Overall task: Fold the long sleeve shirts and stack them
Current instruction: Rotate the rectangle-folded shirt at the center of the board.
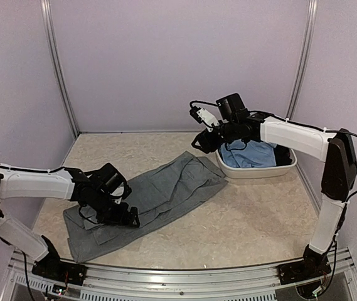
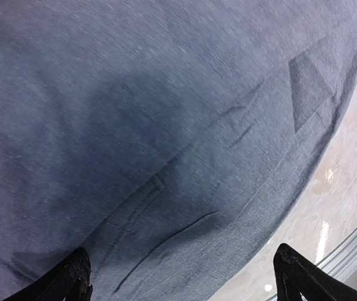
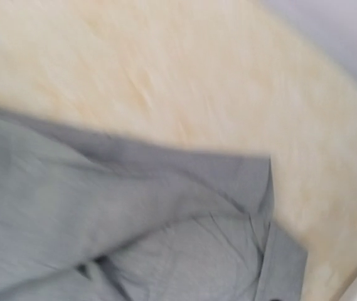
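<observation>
The grey shirt (image 1: 165, 194) lies spread on the tabletop (image 1: 260, 213), running slantwise from the near left toward the basin (image 1: 253, 174) at the far right, its far corner just beside the basin's left end. The left arm (image 1: 40, 185) reaches over the near-left part of the cloth. The left jaws stand wide close over it, holding nothing (the left wrist view shows both black tips far apart at the edges of the creased shirt (image 2: 165, 125)). The right arm (image 1: 291, 135) stretches across the basin, the right jaws hanging above the shirt's far corner; how wide they stand I cannot tell. The blue shirt (image 1: 248, 153) lies crumpled in the basin.
</observation>
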`<state>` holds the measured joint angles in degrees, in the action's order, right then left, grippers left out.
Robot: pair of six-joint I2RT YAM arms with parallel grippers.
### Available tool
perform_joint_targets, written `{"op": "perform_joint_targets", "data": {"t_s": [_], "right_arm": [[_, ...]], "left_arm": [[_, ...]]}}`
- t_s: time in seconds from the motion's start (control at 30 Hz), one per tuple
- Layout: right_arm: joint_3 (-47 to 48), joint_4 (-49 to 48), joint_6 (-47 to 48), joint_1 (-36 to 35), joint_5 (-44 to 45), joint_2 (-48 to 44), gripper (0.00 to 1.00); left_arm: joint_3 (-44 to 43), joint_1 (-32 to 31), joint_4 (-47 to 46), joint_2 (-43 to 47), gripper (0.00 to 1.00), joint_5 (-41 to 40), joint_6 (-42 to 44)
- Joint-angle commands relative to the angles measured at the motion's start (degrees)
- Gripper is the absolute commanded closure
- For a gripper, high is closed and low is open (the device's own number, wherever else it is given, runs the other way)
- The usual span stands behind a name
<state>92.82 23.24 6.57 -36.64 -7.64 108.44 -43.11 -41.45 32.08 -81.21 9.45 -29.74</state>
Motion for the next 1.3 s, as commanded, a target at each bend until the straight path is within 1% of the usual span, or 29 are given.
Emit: {"op": "perform_joint_targets", "data": {"t_s": [0.0, 0.1, 0.3, 0.43, 0.57, 0.67, 0.73, 0.77, 0.8, 0.83, 0.93, 1.1, 1.27], "right_arm": [[-4.92, -2.4, -1.8, -0.47, -5.22, -6.07, 0.42], [-7.38, -1.46, -2.19, -0.38, -3.68, -9.97, 0.42], [-11.94, 0.55, -2.76, 0.14, -0.75, -16.76, 0.42], [-14.36, 3.2, -4.55, 0.98, -0.29, -20.41, 0.42], [-15.74, 5.97, -7.26, 2.4, 0.26, -20.67, 0.41], [-15.56, 5.75, -9.1, 2.59, -0.3, -16.9, 0.41], [-14.25, 4.57, -9.69, 2.58, -0.45, -13.08, 0.42], [-13.08, 3.86, -9.81, 2.56, -0.25, -10.88, 0.43], [-11.65, 3.34, -9.95, 2.57, -0.18, -8.67, 0.43], [-6.97, 2.35, -9.58, 2.39, -1.25, -1.61, 0.44], [-1.35, 1.82, -9.24, 1.72, -1.87, 5.24, 0.45], [7.71, 2.41, -9.7, 0.63, -2.34, 15.06, 0.45], [13.63, 3.33, -11.94, 0.59, -1.96, 21.48, 0.43]], "left_arm": [[-0.08, -4.6, -4.09, -3.72, 0.03, 3.84, -1.18], [-0.78, -7.71, -6.74, -6.51, 0.03, 6.64, -1.79], [-5.34, -13.07, -12.86, -14.1, 0.04, 12.8, -2.66], [-13.1, -17.29, -14.2, -20.82, 0.04, 13.87, -2.31], [-20.06, -21.92, -11.69, -26.08, 0.04, 15.21, -0.32], [-22.73, -24.41, -8.71, -26.96, 0.04, 15.37, 1.76], [-22.67, -25.06, -7.93, -26.26, 0.05, 15.98, 2.66], [-22.29, -25.18, -8.33, -25.23, 0.05, 17.53, 2.82], [-21.75, -25.25, -8.99, -24.38, 0.05, 19.0, 2.96], [-20.88, -25.14, -10.76, -21.87, 0.05, 21.5, 3.48], [-21.8, -24.17, -10.42, -19.89, 0.03, 18.26, 4.17], [-20.52, -19.1, -12.27, -13.64, 0.01, 12.74, 3.15], [-17.1, -12.3, -15.41, -7.31, 0.01, 9.07, 1.27]]}}
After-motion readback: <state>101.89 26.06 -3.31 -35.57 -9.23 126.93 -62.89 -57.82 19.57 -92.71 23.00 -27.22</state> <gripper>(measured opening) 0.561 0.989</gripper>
